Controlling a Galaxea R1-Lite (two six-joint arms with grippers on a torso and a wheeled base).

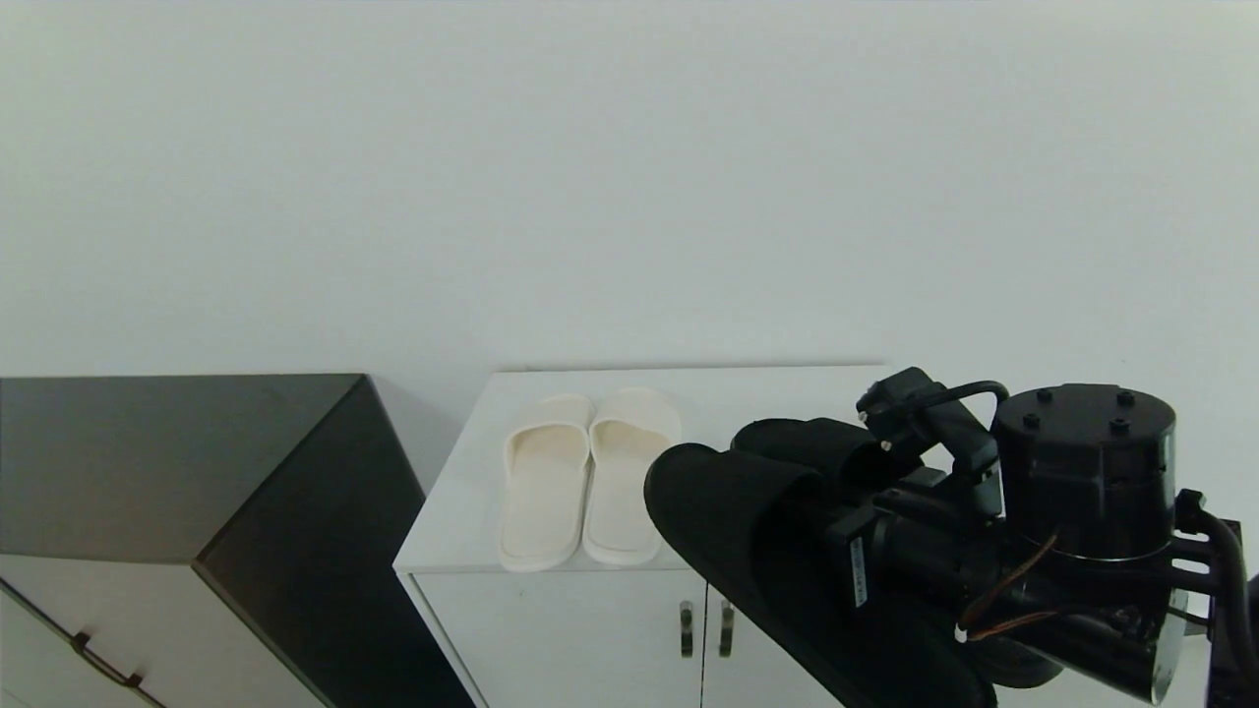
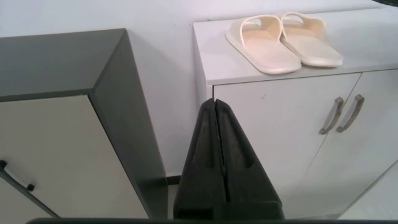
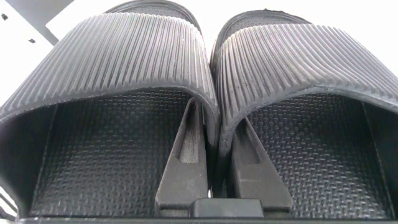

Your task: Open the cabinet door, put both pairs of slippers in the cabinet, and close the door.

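The right claw (image 3: 214,115) grips two black slippers (image 1: 728,511) near the closed two-door cabinet (image 1: 551,629), two white slippers (image 1: 585,482) lie side by side on its top, and the left claw (image 2: 216,104) is pressed together, empty.

A plain white wall (image 1: 629,177), lit evenly, takes up the whole background, and against it on the left stands a low chest (image 1: 177,462) with a dark grey top and side, a pale front with a dark drawer handle (image 1: 98,664), and a dark baseboard (image 2: 171,180) beside its foot.
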